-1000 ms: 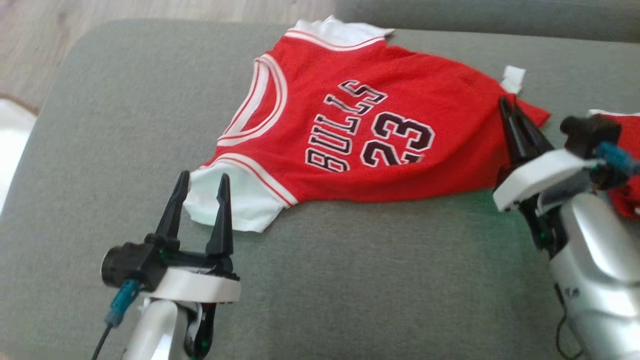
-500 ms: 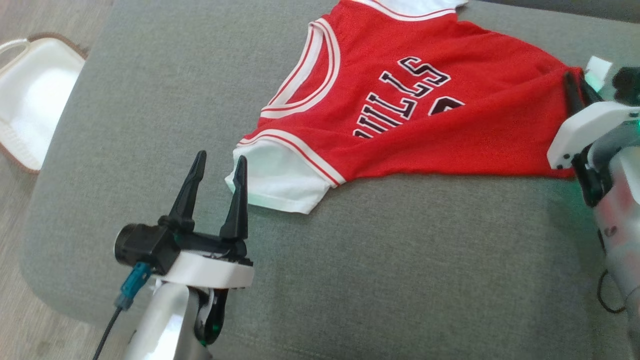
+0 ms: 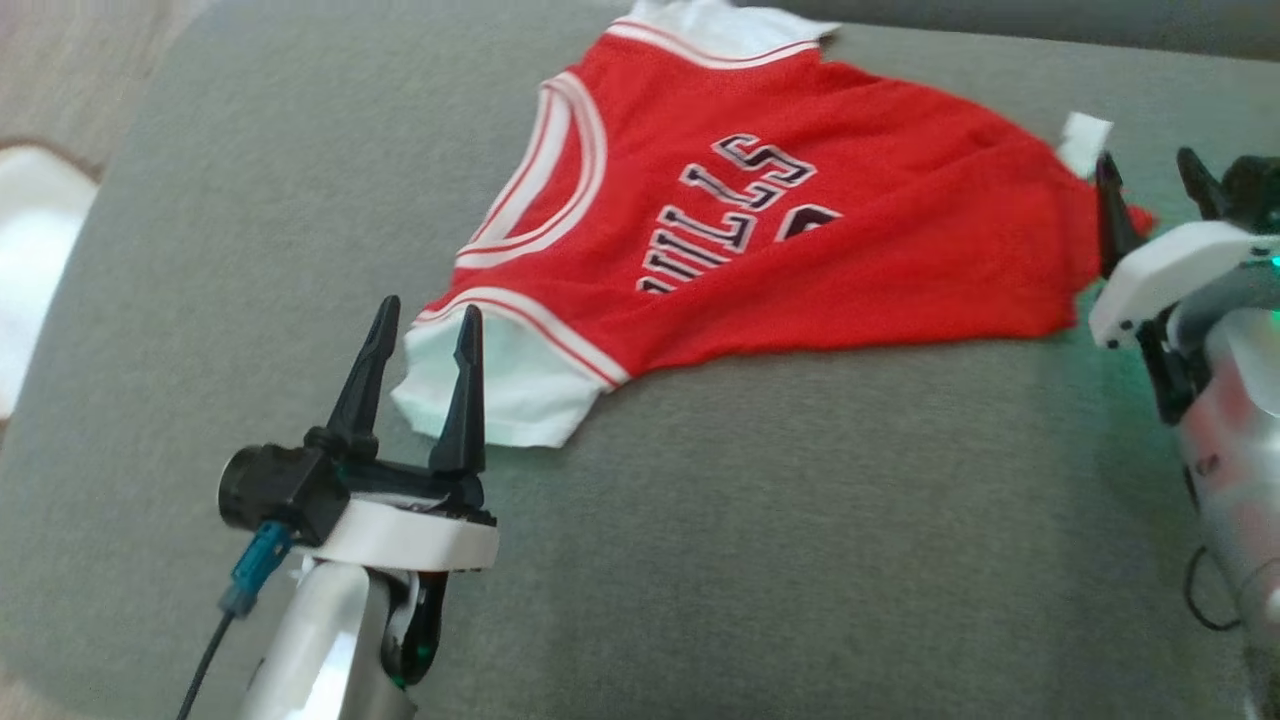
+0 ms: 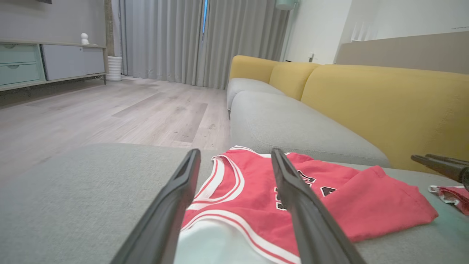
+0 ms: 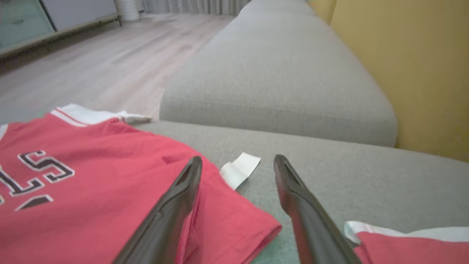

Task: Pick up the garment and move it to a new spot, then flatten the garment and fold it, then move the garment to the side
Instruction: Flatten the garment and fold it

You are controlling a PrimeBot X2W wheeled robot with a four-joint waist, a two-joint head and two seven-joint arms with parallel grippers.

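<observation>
A grey sofa seat cushion (image 3: 800, 550) spreads across the head view. In the left wrist view it has a yellow backrest (image 4: 384, 102) behind it and a pale wooden floor (image 4: 110, 110) beyond.

A red basketball jersey (image 3: 850, 260) lies on the cushion's far half, collar toward the robot's left and hem toward its right. It has white trim and black lettering, and a fold of red cloth covers part of the lettering. Its white sleeve (image 3: 490, 390) lies at the near left corner.

The left gripper (image 3: 427, 315) points at that sleeve with its two dark fingers spread well apart and nothing between them. The tips reach the sleeve's edge.

The right gripper (image 3: 1147, 160) is at the hem corner, also spread wide and holding nothing. In the right wrist view one finger lies over red cloth and the other over bare cushion.

A second red-and-white garment (image 5: 403, 242) lies near the right gripper. A small white tag (image 3: 1085, 140) sticks out from the hem just beside its fingertips.
</observation>
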